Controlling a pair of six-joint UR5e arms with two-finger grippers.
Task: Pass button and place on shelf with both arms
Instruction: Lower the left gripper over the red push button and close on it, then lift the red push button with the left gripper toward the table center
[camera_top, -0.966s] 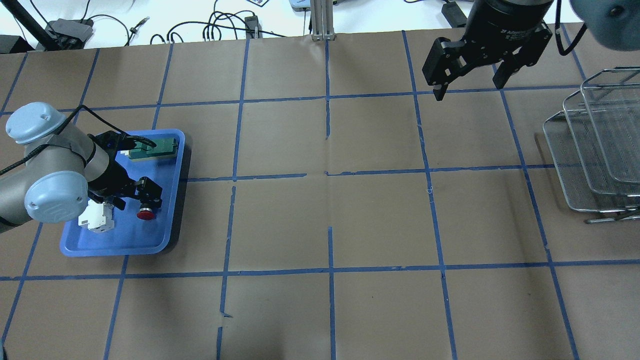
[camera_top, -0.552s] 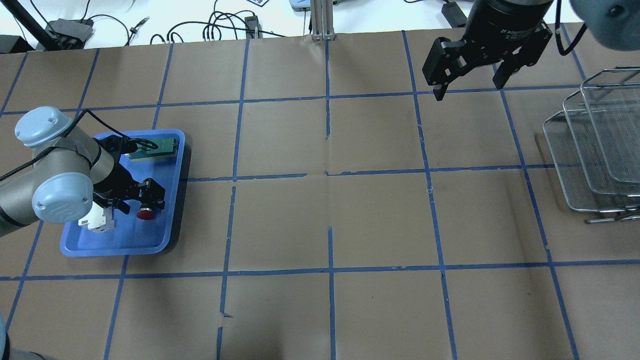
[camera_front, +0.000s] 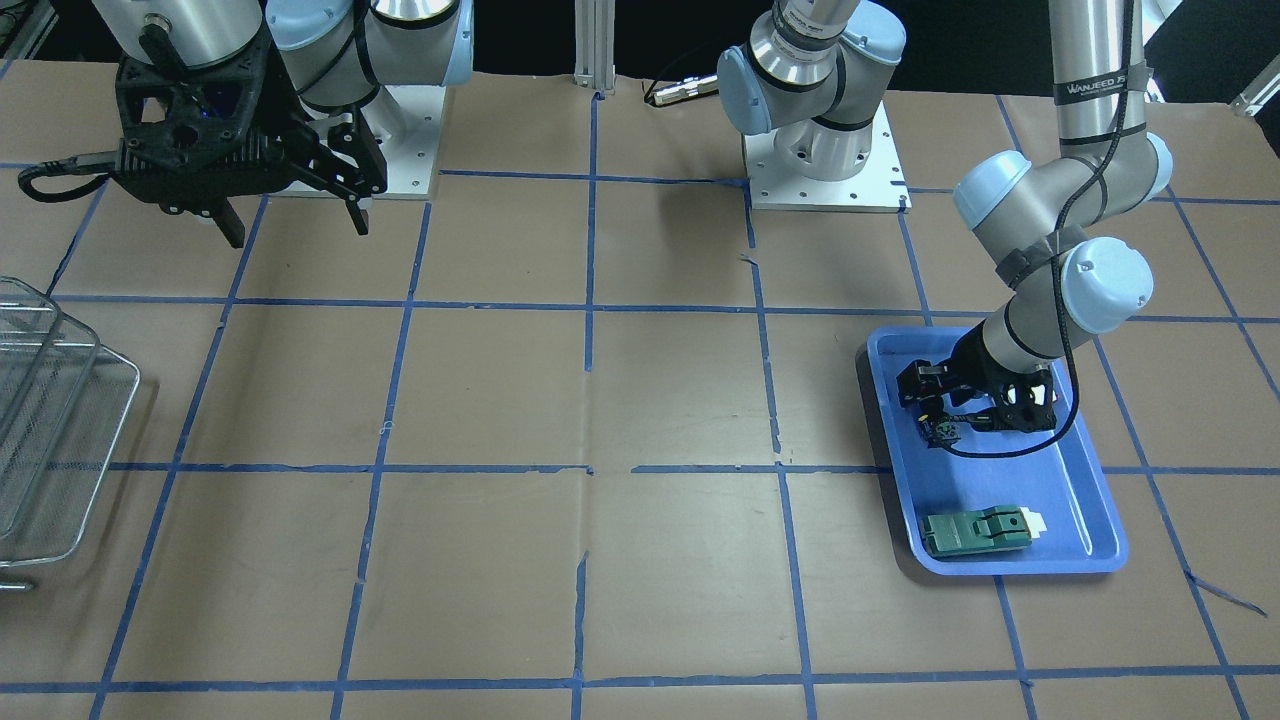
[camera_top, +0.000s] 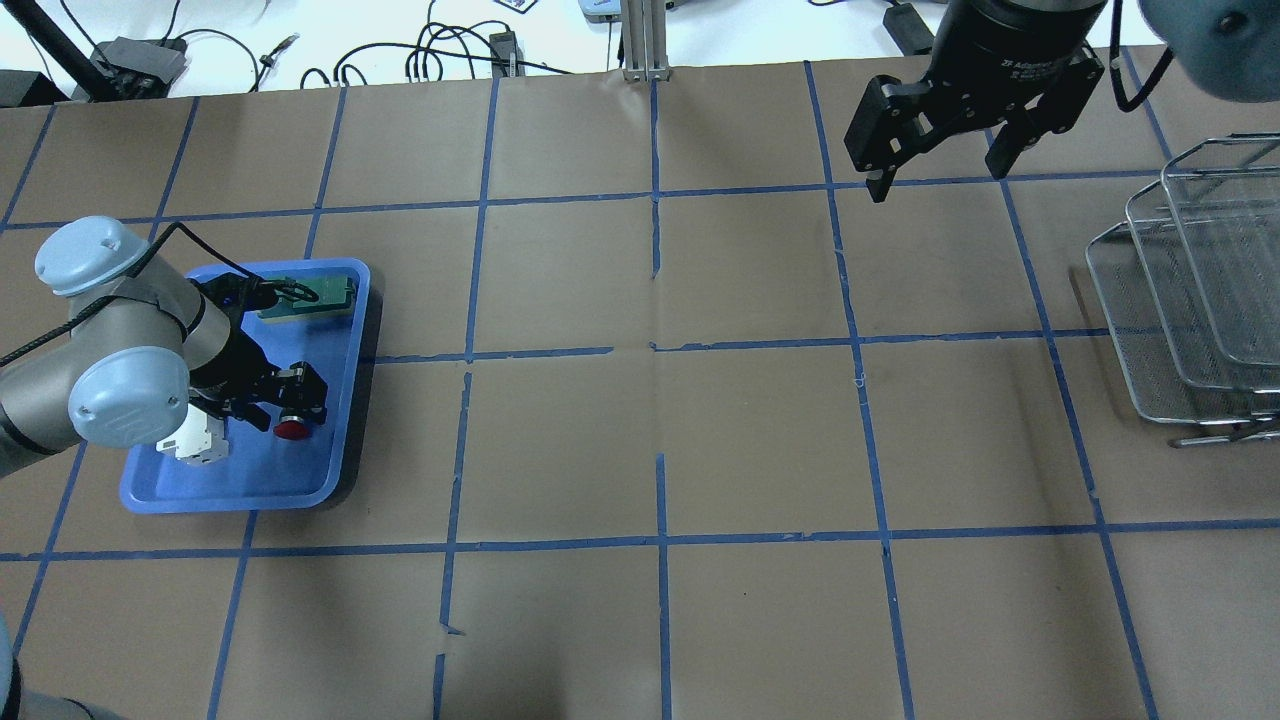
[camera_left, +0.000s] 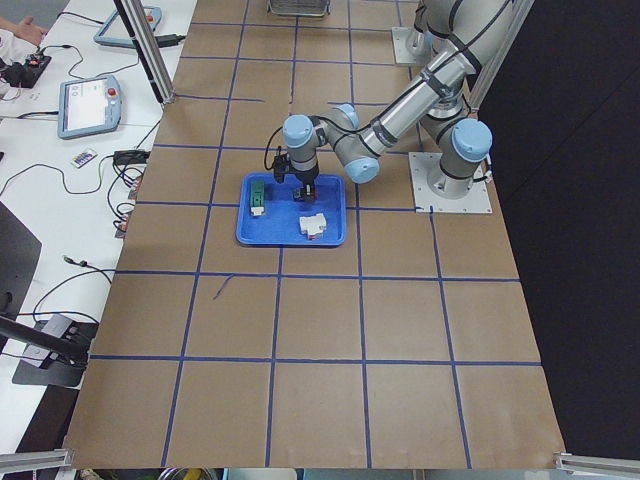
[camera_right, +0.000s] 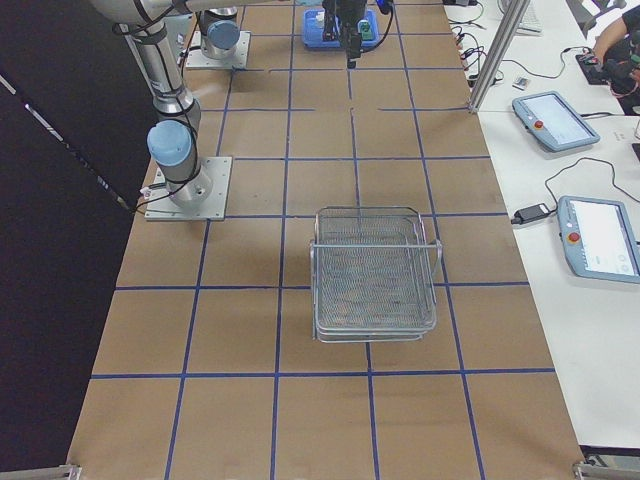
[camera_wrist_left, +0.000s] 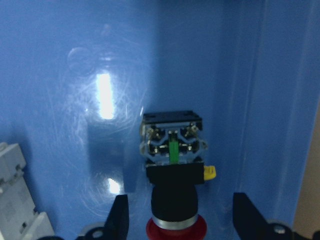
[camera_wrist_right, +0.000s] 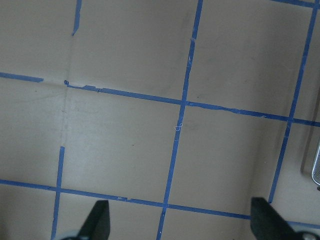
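Observation:
The button (camera_top: 291, 430) lies on its side in the blue tray (camera_top: 260, 480), red cap toward the robot. In the left wrist view its black body and contact block (camera_wrist_left: 172, 160) point to the top of the picture. My left gripper (camera_top: 278, 412) is open, low in the tray, with one finger (camera_wrist_left: 121, 220) on each side of the red cap and gaps between. It also shows in the front view (camera_front: 940, 415). My right gripper (camera_top: 938, 178) is open and empty, high over the far right of the table. The wire shelf (camera_top: 1190, 300) stands at the right edge.
A white breaker block (camera_top: 193, 435) lies in the tray beside the left gripper, and a flat green switch (camera_top: 305, 297) lies at the tray's far end. Blue tape lines grid the brown table. Cables and pendants lie beyond the far edge.
My left arm has shifted slightly and its gripper has settled a little closer around the button. The button, the tray and the right arm have not moved.

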